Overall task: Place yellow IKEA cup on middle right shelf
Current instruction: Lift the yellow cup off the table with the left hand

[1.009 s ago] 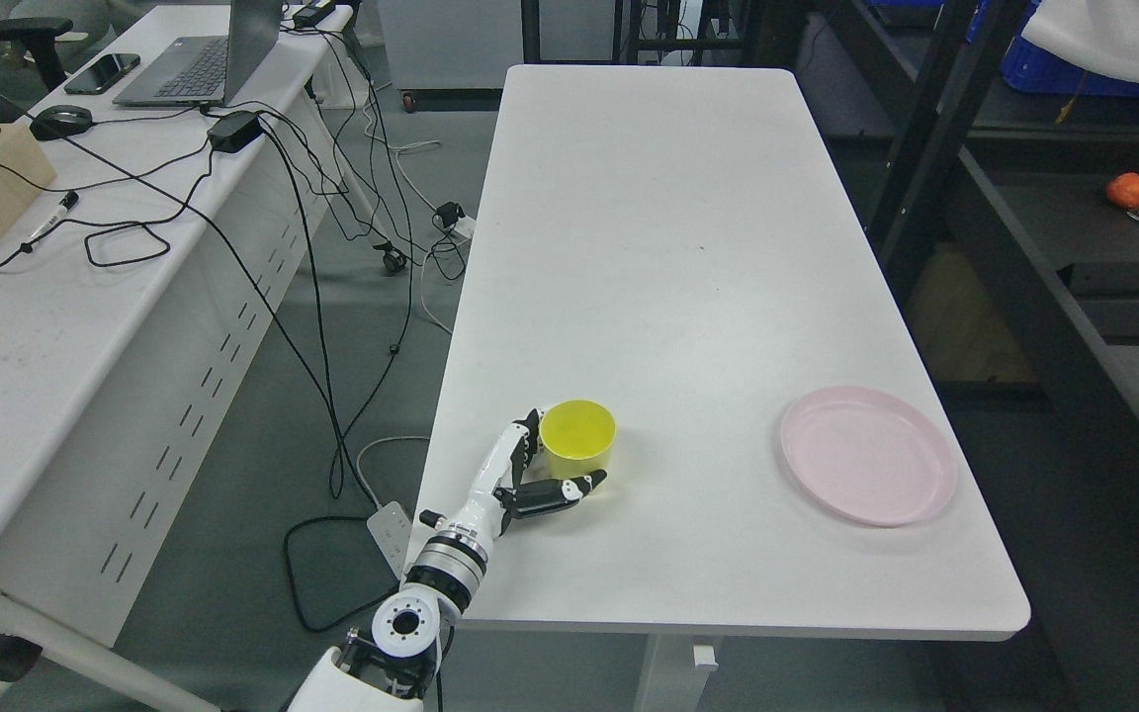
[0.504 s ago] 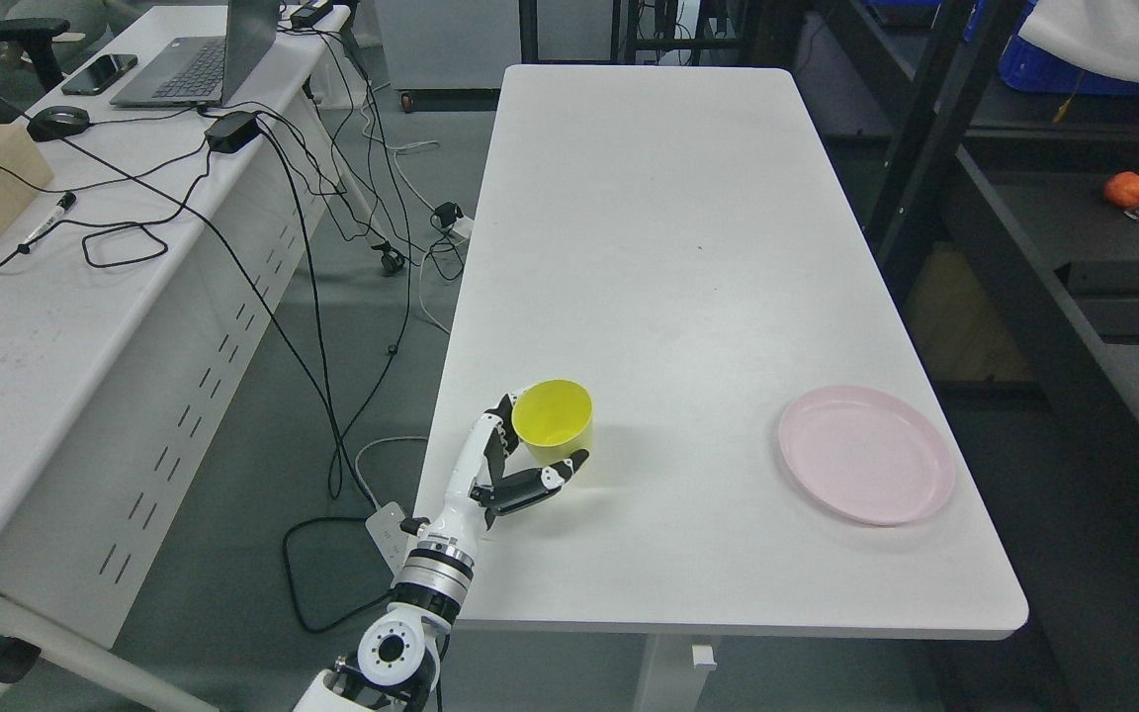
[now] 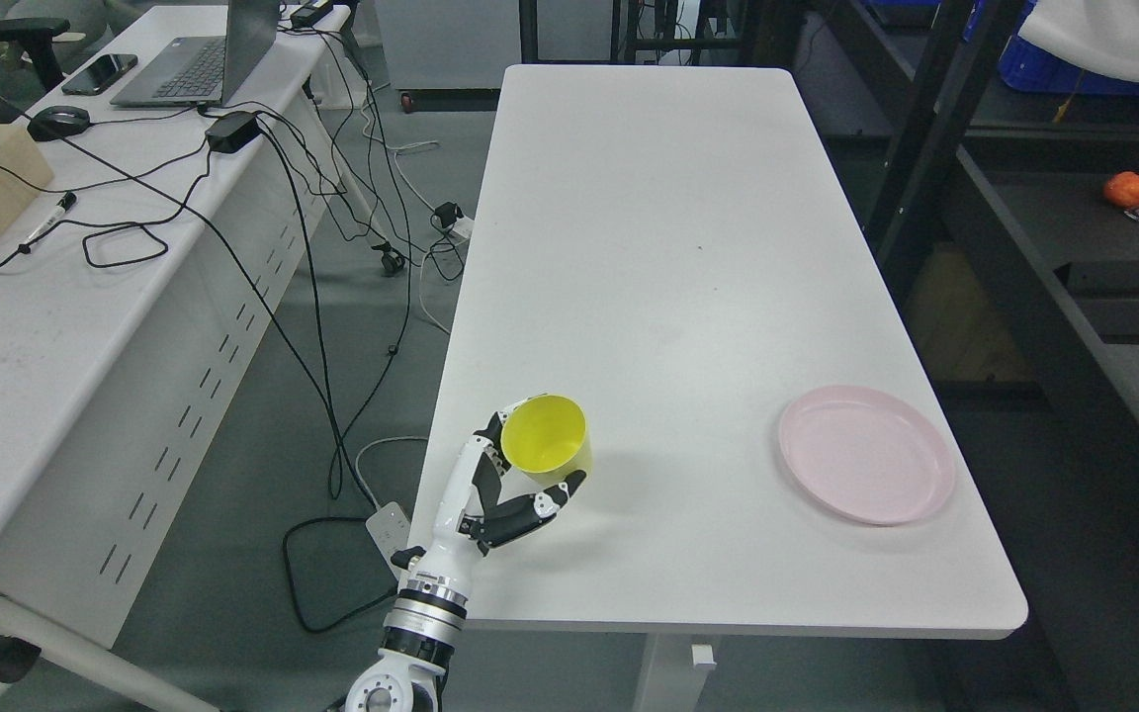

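The yellow cup (image 3: 547,436) is in my left hand (image 3: 510,475), near the front left corner of the white table (image 3: 668,247). The fingers are curled around its side and the thumb is under its near side. The cup is lifted a little off the table and tilted, its open mouth facing up and toward me. My left arm comes in from the bottom edge left of the middle. The black shelf unit (image 3: 1024,227) stands to the right of the table. My right arm is out of view.
A pink plate (image 3: 866,467) lies on the table's front right. A second white desk (image 3: 36,297) at the left holds a laptop (image 3: 204,59), cables, a phone and a box. An orange object (image 3: 1133,188) lies on the right shelf. Cables hang between the tables.
My left hand has closed on the yellow cup, lifted it off the table and drawn it left and toward me, tilting it. The plate has not moved.
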### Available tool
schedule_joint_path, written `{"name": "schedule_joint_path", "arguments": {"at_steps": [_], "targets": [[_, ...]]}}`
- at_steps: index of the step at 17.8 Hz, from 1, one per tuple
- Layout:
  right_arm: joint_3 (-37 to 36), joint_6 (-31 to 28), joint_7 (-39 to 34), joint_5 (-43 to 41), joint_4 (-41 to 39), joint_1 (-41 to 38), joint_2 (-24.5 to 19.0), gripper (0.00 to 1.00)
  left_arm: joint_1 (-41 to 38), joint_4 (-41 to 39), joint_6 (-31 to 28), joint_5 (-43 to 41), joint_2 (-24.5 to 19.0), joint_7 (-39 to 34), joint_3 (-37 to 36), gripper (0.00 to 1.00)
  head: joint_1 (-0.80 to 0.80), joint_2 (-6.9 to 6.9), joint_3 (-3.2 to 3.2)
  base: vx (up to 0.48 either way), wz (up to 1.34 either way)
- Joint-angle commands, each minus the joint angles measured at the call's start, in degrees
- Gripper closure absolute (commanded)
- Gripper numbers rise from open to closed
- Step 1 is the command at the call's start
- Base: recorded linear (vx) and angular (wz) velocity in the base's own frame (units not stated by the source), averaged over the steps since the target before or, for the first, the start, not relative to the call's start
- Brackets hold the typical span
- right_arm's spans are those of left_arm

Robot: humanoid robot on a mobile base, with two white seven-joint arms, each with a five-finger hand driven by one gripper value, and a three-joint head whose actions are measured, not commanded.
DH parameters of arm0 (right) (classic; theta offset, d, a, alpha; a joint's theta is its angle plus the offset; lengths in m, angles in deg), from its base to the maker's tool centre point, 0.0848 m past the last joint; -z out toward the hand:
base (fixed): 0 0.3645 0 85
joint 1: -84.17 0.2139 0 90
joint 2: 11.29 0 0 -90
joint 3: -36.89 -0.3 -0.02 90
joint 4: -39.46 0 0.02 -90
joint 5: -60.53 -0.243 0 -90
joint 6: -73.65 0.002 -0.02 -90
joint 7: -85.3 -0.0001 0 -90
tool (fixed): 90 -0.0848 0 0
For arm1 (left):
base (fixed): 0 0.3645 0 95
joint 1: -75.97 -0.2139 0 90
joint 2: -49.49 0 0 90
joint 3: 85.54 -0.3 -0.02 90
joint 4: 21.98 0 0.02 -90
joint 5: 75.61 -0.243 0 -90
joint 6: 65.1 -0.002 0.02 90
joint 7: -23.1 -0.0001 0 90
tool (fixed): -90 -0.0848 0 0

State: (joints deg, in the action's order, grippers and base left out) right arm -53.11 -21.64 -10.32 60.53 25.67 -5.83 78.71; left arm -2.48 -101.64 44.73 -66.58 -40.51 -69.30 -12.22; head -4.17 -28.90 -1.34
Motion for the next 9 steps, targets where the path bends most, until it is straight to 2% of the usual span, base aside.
{"name": "schedule_joint_path", "arguments": {"at_steps": [1, 9], "targets": [[1.0, 0.0, 12.3, -1.4, 0.0, -0.6, 1.0, 0.01, -1.4, -5.5, 0.9, 0.2, -1.0, 0.0, 1.3, 0.99, 0.0, 0.0, 0.0, 0.0, 0.0], [1.0, 0.0, 12.3, -1.4, 0.0, -0.6, 1.0, 0.01, -1.5, -8.0, 0.5, 0.1, -1.0, 0.0, 1.8, 0.99, 0.0, 0.0, 0.0, -0.004, 0.0]]}}
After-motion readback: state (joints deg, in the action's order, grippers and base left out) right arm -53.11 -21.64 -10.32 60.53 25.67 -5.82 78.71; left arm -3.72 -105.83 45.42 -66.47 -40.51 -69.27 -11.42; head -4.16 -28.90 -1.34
